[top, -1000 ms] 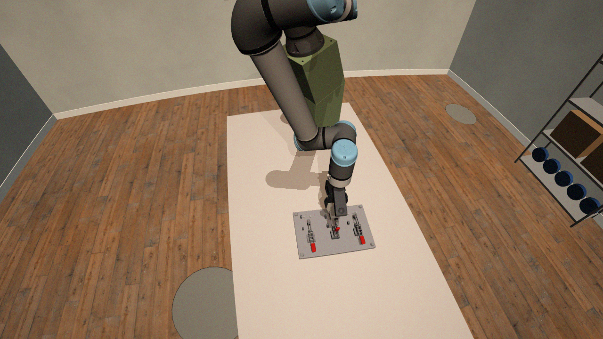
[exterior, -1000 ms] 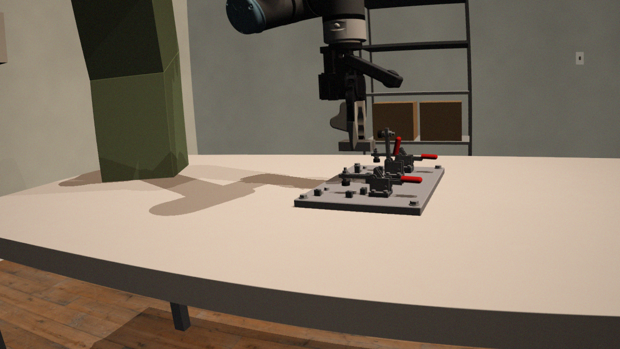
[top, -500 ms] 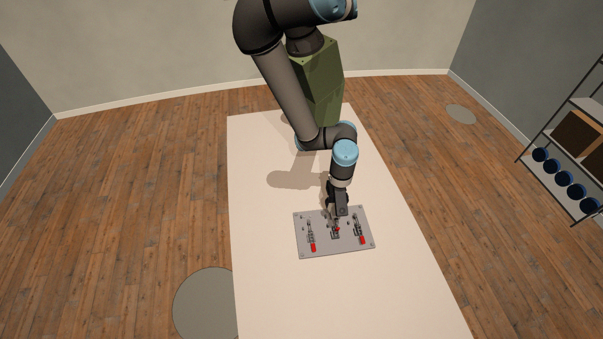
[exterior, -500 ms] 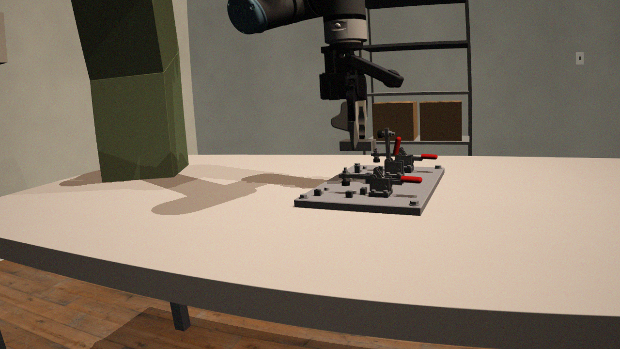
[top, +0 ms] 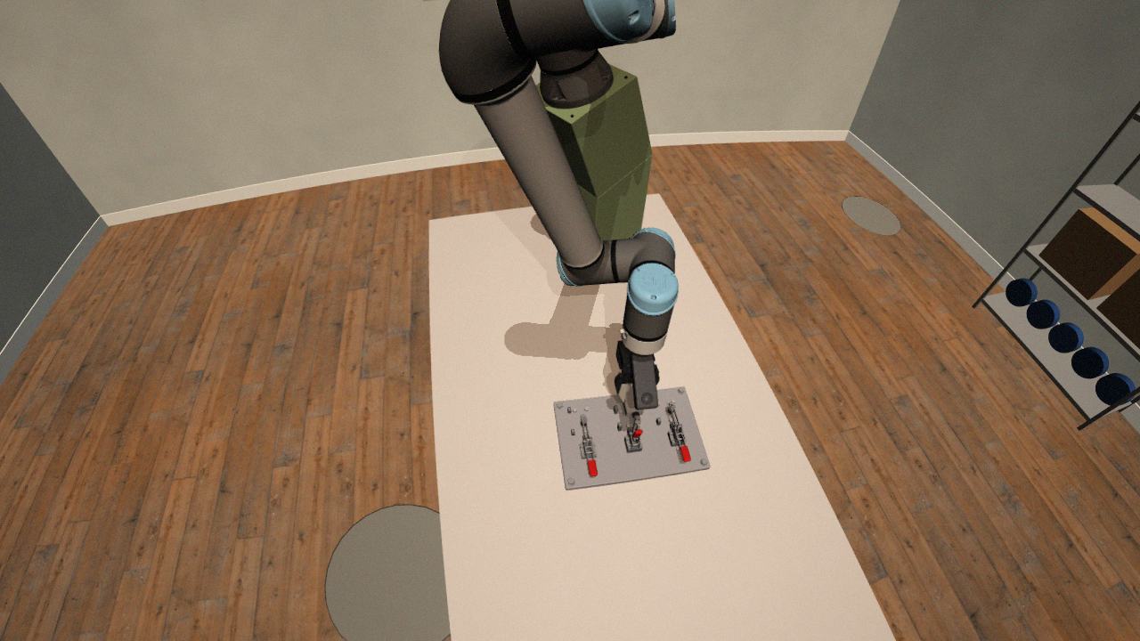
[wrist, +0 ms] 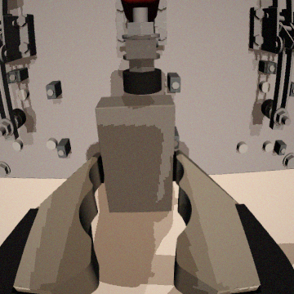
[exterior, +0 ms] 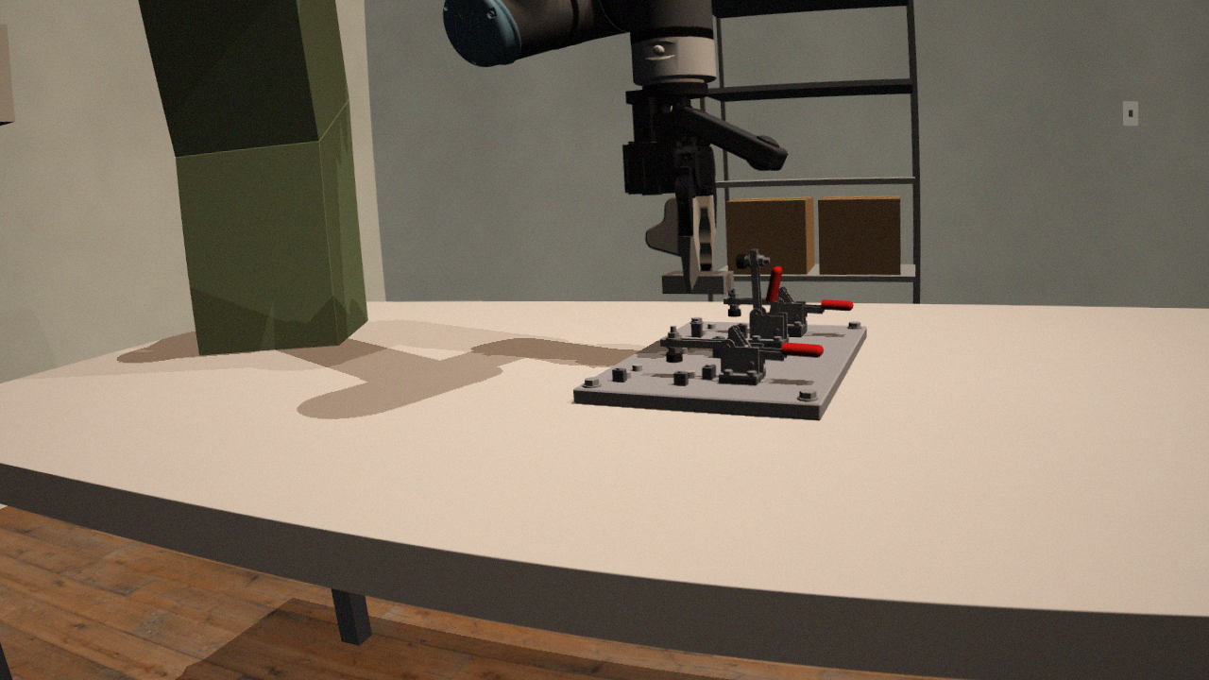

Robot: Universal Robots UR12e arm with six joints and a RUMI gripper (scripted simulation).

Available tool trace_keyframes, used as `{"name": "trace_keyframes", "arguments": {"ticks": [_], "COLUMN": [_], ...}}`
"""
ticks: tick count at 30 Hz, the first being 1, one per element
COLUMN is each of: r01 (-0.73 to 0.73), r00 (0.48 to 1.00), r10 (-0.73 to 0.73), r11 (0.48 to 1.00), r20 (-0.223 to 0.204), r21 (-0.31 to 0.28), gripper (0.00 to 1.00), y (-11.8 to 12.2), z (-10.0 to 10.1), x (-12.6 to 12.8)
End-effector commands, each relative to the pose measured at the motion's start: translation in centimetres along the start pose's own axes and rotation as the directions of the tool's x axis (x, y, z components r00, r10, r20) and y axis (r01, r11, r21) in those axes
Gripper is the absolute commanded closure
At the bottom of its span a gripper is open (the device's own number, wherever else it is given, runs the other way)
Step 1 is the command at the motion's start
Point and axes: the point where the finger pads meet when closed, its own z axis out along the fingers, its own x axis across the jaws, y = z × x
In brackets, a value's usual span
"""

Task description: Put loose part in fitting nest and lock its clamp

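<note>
My gripper (wrist: 138,154) (exterior: 692,268) (top: 638,398) is shut on a grey rectangular block part (wrist: 136,159) (exterior: 696,283) and holds it flat in the air above the back edge of the grey fixture plate (top: 630,472) (exterior: 718,397) (wrist: 212,82). The part hangs in line with the middle nest. The middle clamp (top: 635,434) (exterior: 765,291) is open, its red handle raised and its bar tip (wrist: 140,79) just ahead of the part. The left clamp (top: 588,450) and right clamp (top: 679,438) lie with red handles down.
The fixture sits on a long cream table (top: 557,541) (exterior: 422,473). The arm's green pedestal (top: 606,159) (exterior: 262,211) stands at the table's far end. A metal shelf (top: 1076,303) (exterior: 811,186) with brown boxes stands off to the right of the table.
</note>
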Motion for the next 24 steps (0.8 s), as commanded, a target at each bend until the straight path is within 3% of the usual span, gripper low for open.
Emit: {"name": "trace_keyframes", "arguments": {"ticks": [1,24], "r01": [-0.001,-0.002], "r00": [1.000,1.000], "r10": [0.001,0.002], "r11": [1.000,1.000], "r20": [-0.001,-0.001], "r21": [0.000,0.001], "gripper": [1.00,1.00], "y": [0.0,-0.2], "z": [0.0,1.9], "x": [0.0,0.2]}}
